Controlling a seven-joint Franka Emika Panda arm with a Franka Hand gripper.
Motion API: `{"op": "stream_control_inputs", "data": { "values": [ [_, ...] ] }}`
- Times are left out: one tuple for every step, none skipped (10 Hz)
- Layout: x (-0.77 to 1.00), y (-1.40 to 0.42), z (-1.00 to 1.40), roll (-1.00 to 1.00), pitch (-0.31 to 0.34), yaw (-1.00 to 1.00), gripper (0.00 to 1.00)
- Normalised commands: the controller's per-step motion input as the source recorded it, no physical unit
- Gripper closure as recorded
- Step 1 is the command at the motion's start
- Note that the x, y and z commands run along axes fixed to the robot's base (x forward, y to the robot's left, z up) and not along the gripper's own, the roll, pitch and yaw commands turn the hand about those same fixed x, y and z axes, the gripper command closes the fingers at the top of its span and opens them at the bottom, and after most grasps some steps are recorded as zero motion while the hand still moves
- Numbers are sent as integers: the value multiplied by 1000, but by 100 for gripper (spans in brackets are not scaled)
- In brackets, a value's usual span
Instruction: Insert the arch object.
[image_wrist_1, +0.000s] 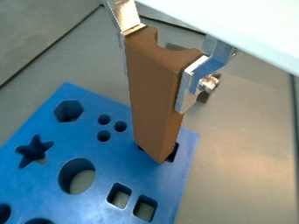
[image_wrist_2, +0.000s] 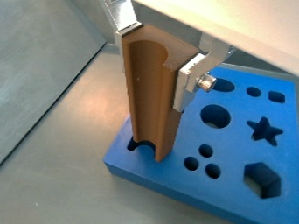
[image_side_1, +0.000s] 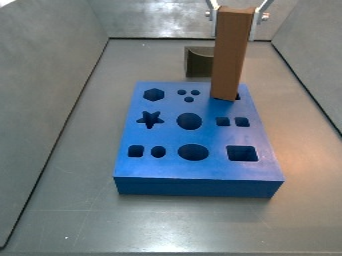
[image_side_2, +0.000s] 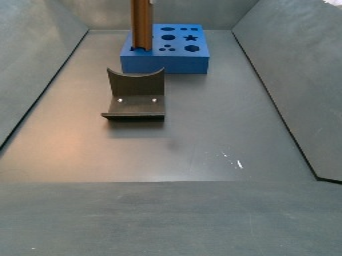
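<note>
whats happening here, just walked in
A single robot arm's end effector grips the top of the arch object, a tall reddish-brown prism, and holds it upright over the blue board. Both wrist views show its lower end over a cutout near the board's edge, not inserted. In a side view, a dark fixture stands apart on the floor.

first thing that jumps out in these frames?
The tall reddish-brown arch object stands upright, held at its top by the hand, its lower end over a slot at the edge of the blue board. The board's cutouts come next, a star among them. Apart from the board, a dark fixture stands on the grey floor.
</note>
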Motion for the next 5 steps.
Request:
{"op": "stream_control_inputs", "data": {
  "values": [
    [117,49,-180,93,0,-197,100],
    [0,40,-209,119,9,0,100],
    [0,0,-346,123,0,454,100],
    [0,-94,-280,181,0,823,100],
    [0,-114,-211,184,0,791,100]
  ]
}}
